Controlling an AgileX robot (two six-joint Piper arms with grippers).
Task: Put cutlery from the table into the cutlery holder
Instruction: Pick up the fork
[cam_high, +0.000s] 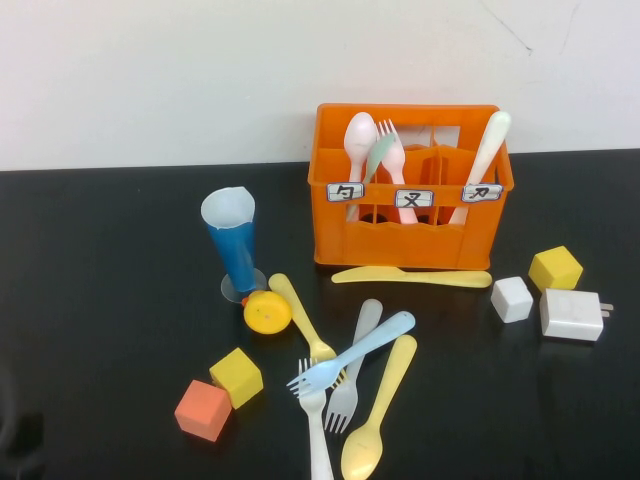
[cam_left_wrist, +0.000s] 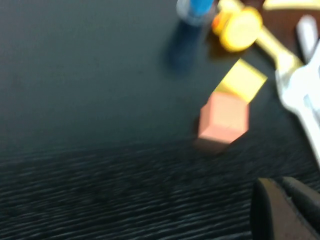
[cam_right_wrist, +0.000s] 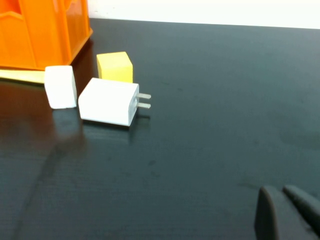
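Orange crate (cam_high: 412, 190) upright at the back of the black table (cam_high: 110, 300), already holding a white spoon (cam_high: 358, 140), pink fork (cam_high: 392, 155) and white knife (cam_high: 487, 150). Loose in front: yellow knife (cam_high: 410, 276) along the crate's base, blue fork (cam_high: 350, 358) crossing a grey fork (cam_high: 350, 385), yellow spoon (cam_high: 375, 420) beside them. Only a blurred edge of the left arm visible from above. Only in the wrist views: left gripper (cam_left_wrist: 287, 210) near the orange cube (cam_left_wrist: 223, 120); right gripper (cam_right_wrist: 290, 212) well apart from the white charger (cam_right_wrist: 108, 102). Fingers close together on both, gripping nothing; cutlery well clear of both.

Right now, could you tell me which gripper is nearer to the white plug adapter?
Right. The right gripper faces the white plug adapter across bare table; the left gripper is over by the orange cube, far across.
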